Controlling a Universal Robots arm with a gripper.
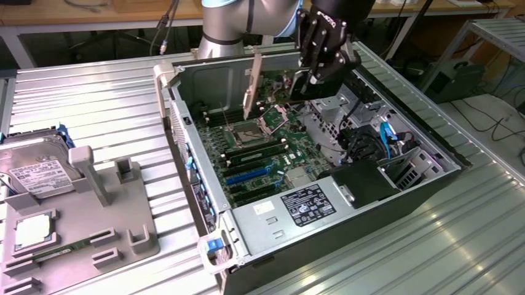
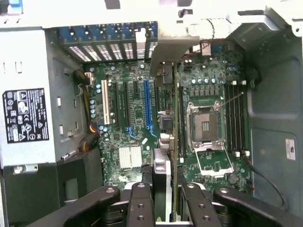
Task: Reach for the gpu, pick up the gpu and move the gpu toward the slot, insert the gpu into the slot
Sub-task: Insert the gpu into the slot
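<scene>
Metal tabletop [image 1: 107, 92] bears 1 open computer case [image 1: 221, 77]; over it 1 hand [image 1: 308, 86] [image 2: 163, 194] grips 1 gpu [image 1: 269, 92] [image 2: 175, 118].

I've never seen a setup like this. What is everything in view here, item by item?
table: one, ribbed silver metal, under everything
computer case: one, black and silver, lying open in the middle
motherboard: one, green, inside the case
processor socket: one, silver, on the motherboard
power supply: one, silver with a black label, at the case's near end
holder: one, grey, on the exterior view's left
hard drive: one, silver, labelled, standing in the holder
memory stick: one, green, in the holder's near part
gpu: one, dark with a silver bracket, held above the motherboard
arm: one, silver-grey, behind the case
gripper: one, black, shut on the gpu
</scene>
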